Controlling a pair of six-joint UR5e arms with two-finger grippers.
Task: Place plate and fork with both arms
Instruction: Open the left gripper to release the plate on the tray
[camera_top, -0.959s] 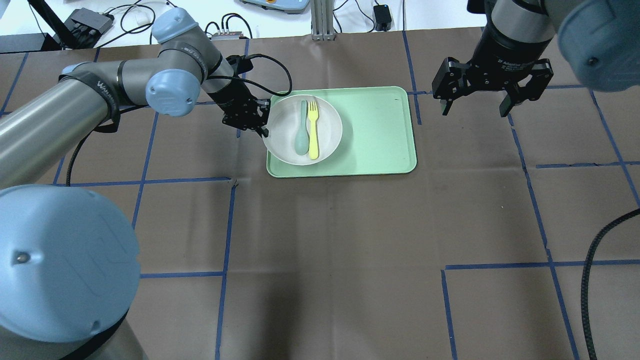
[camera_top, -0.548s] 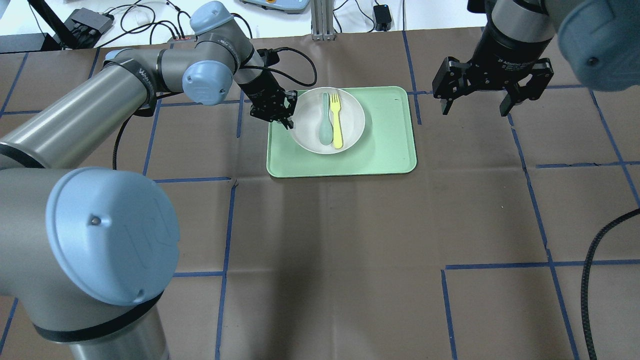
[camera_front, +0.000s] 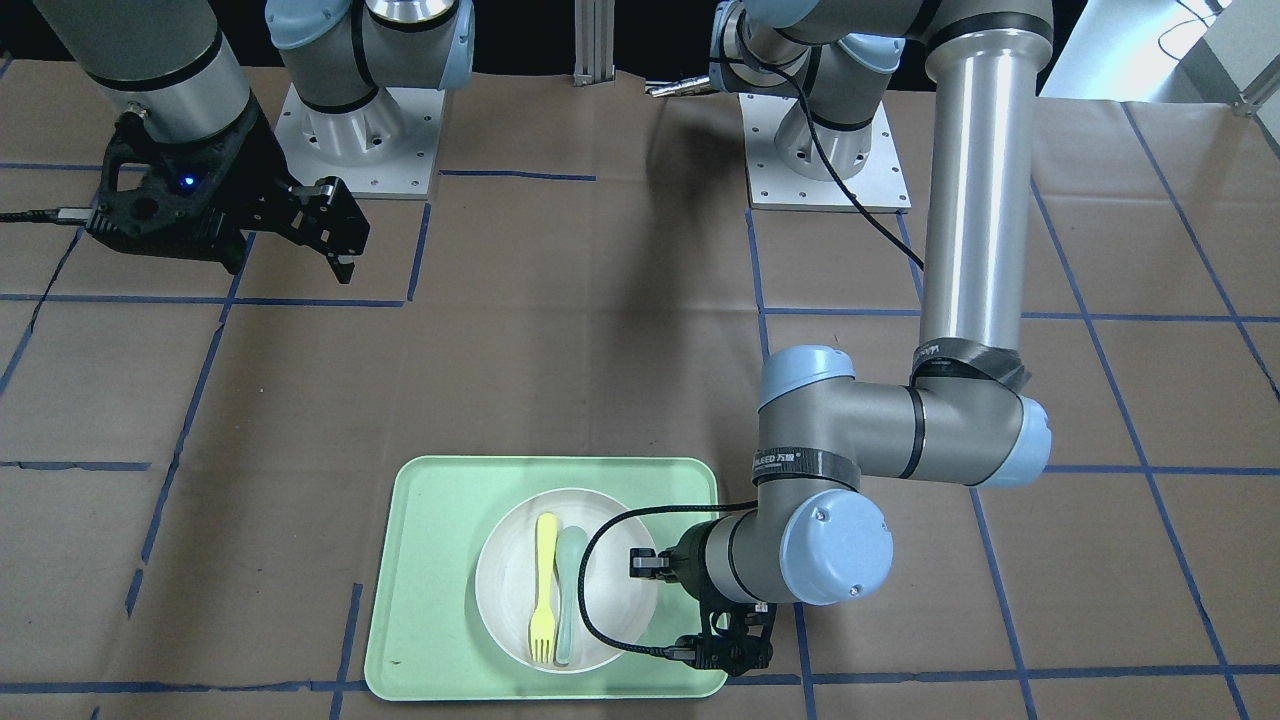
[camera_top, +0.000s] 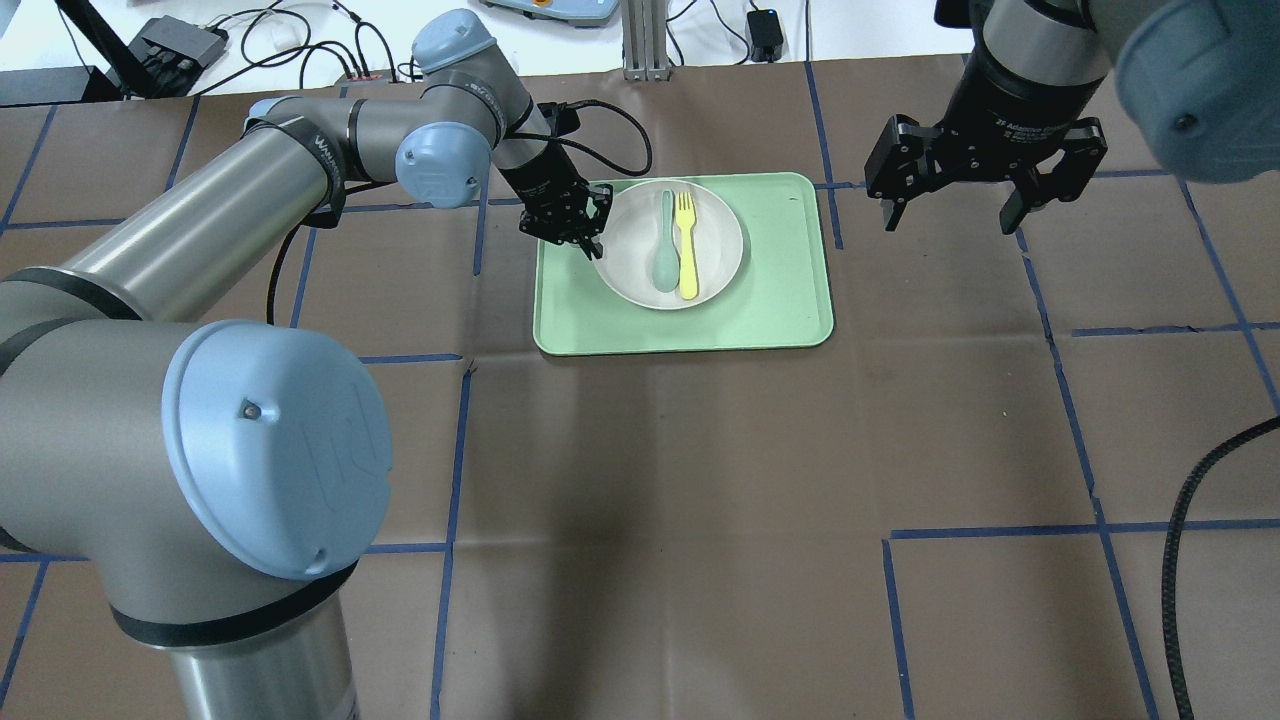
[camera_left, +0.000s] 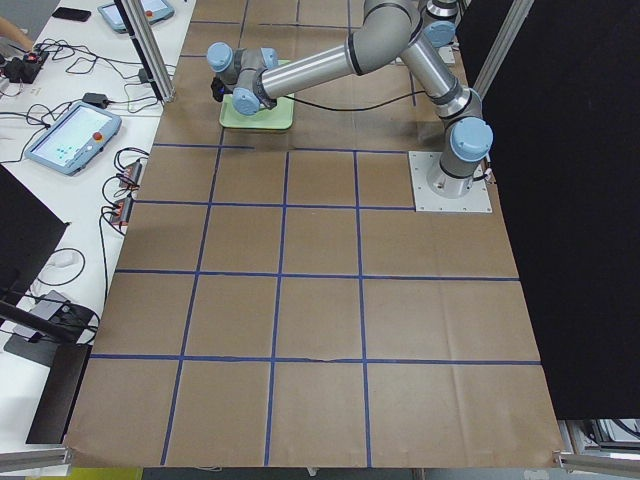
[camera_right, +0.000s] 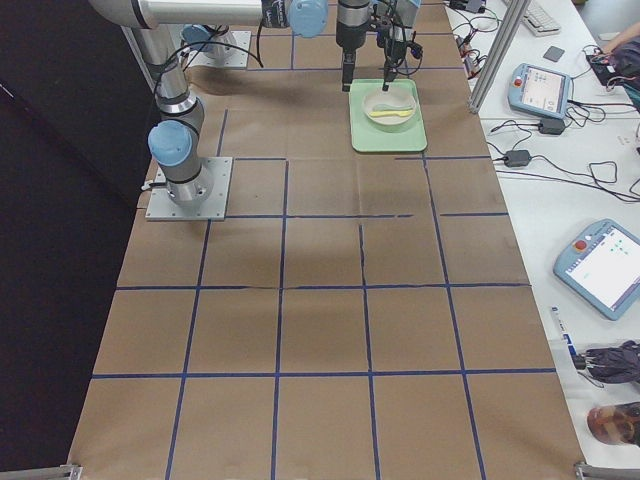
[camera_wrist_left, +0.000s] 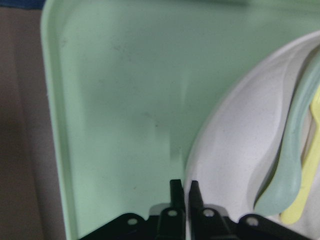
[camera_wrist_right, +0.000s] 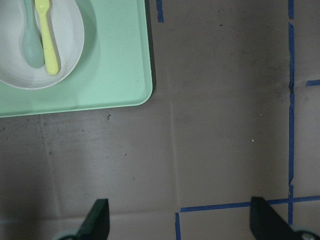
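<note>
The round off-white shallow plate (camera_top: 722, 246) now lies near the middle of the rectangular pale green plastic tray (camera_top: 785, 300), a little toward the tray's 11 o'clock in the overhead view. A second ago it overhung the tray's 9 o'clock edge. Since then it has travelled toward 3 o'clock, most of the way in the first half second and only slightly after that.

The small pale yellow plastic fork (camera_top: 687, 247) has ridden along inside it, tines toward 12 o'clock. It lies just beside the grey-green plastic spoon (camera_top: 665, 255), on the spoon's 3 o'clock side, and neither has shifted within the plate.

The left end effector (camera_wrist_left: 184, 192) has its fingers drawn narrow, pinching the plate's rim at 9 o'clock. We cannot tell whether the plate rests fully on the tray or is held slightly off it.

The right end effector (camera_top: 950, 215) has not moved. It hangs spread wide and empty above the brown paper-covered tabletop (camera_top: 700, 450), beyond the tray's 3 o'clock edge.

We judge the plate placement nearly finished, with letting go as the remaining step for the left arm. The fork is untouched and looks to be the right arm's job.
</note>
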